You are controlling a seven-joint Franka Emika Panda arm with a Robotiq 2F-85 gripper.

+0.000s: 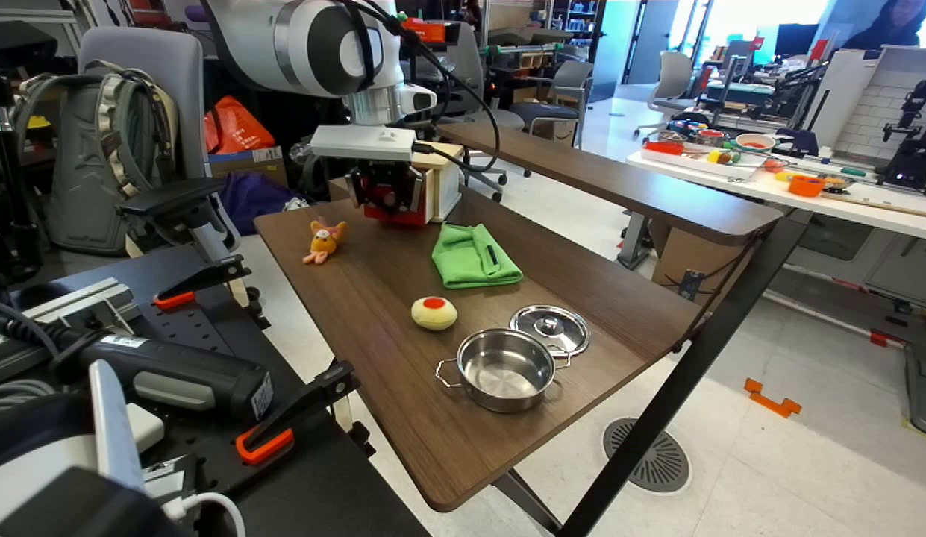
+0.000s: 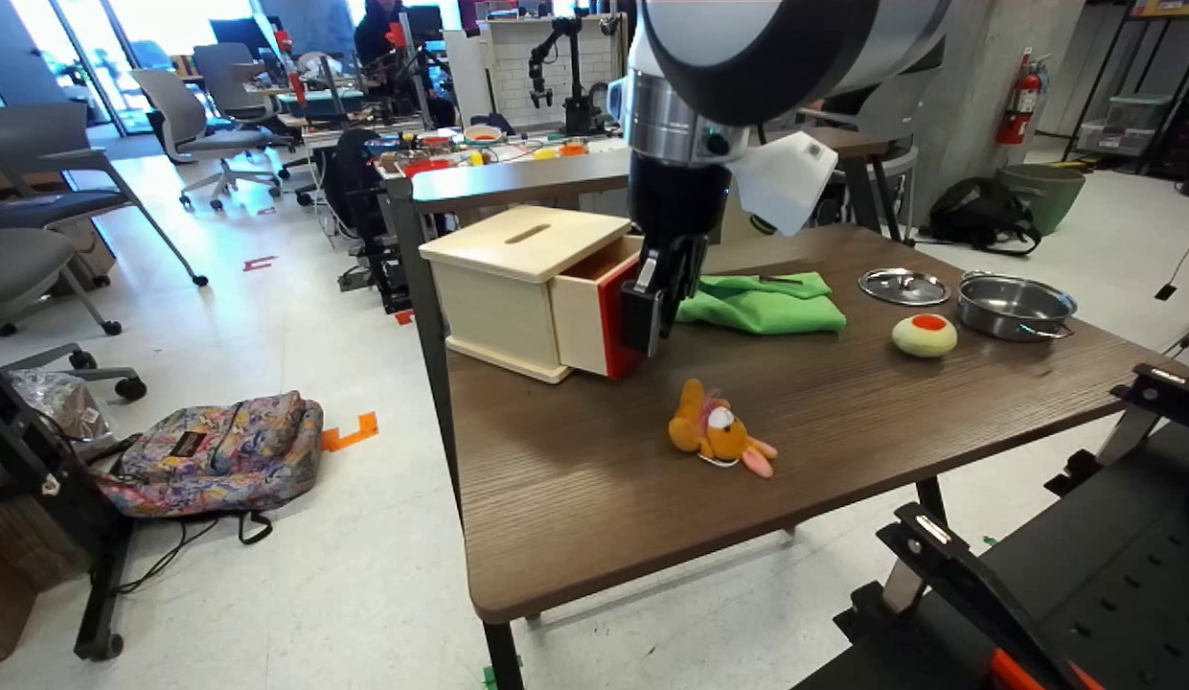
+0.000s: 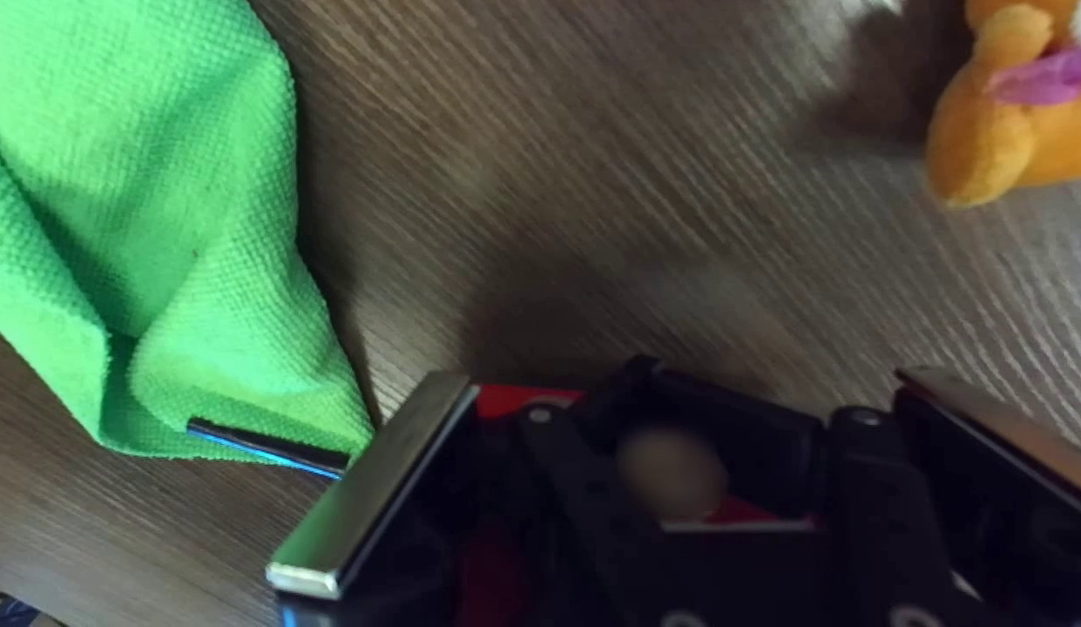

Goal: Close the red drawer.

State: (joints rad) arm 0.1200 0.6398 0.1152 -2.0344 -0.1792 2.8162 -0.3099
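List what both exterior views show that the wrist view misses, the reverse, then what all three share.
Only the exterior views: the steel pot, the metal lid, the yellow oval object, the light wooden box and office chairs.
Only the wrist view: a bluish edge along the black strip on the green cloth, and a blurred tan round shape, too unclear to name.
All three: the gripper, the green cloth, parts of the red drawer, the tabletop, and the orange toy, cut off in the wrist view.

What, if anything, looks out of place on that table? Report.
The red drawer sticks partway out of its wooden box, and the metal lid lies beside the pot rather than on it. No spill shows.
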